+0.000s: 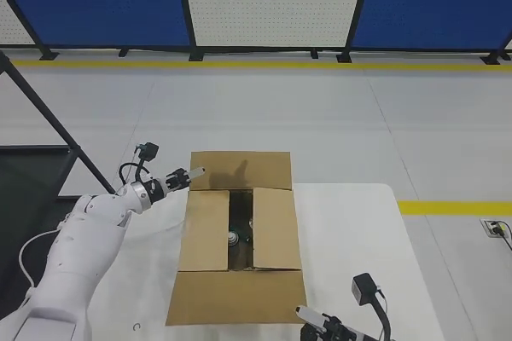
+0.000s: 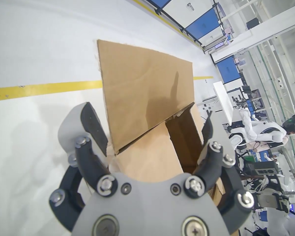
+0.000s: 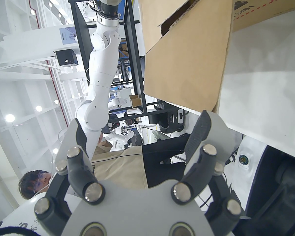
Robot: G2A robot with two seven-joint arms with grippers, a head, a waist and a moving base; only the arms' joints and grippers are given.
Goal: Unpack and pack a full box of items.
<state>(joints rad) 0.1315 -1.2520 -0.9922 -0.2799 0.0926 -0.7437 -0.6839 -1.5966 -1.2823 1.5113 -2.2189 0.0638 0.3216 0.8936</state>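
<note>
A brown cardboard box [image 1: 236, 294] stands in the middle of the white table [image 1: 358, 239], its two side flaps folded inward. Through the narrow gap between the two side flaps I see dark items [image 1: 235, 235] inside, too small to name. My left gripper [image 1: 196, 173] hovers at the box's far left corner, open and holding nothing; its wrist view shows the fingers [image 2: 93, 126] spread in front of the far flap [image 2: 147, 87]. My right gripper [image 1: 311, 317] is low by the near right corner, open [image 3: 140, 131] and holding nothing, with the box [image 3: 186, 62] beyond it.
A black metal frame [image 1: 34, 111] stands left of the table. Bare tabletop lies to the right of the box and a narrower strip to its left. Blue partition panels [image 1: 111, 21] line the far side of the floor.
</note>
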